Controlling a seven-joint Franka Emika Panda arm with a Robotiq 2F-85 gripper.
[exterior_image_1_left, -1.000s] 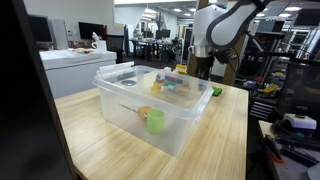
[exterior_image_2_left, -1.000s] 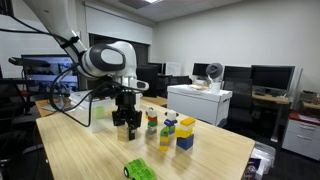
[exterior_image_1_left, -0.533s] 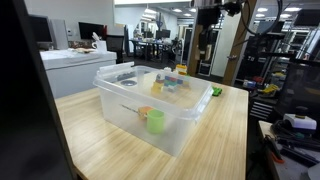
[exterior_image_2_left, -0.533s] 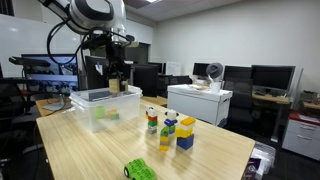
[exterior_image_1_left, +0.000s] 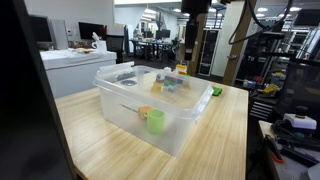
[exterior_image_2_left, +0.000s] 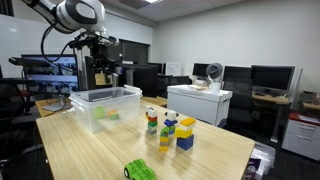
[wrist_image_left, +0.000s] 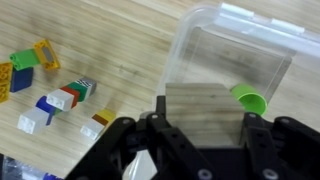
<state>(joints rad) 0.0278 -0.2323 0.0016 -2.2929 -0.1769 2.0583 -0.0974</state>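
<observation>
Wooden block (wrist_image_left: 203, 100) in the gripper (wrist_image_left: 205, 122), high above the clear bin (wrist_image_left: 255, 22)

Light wooden plank tabletop (exterior_image_2_left: 80, 150). Clear plastic bin (exterior_image_2_left: 105, 95) stands on it. Just beside bin: cluster of multicoloured toy block stacks (exterior_image_2_left: 170, 130). Small green toy piece (exterior_image_2_left: 140, 170) lies apart, near table edge.

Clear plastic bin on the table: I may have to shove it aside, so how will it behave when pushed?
Probably light: the clear plastic bin holds only a green cup and a few small pieces. It would likely slide readily on the smooth wooden table. Its wide flat base makes tipping unlikely.
</observation>
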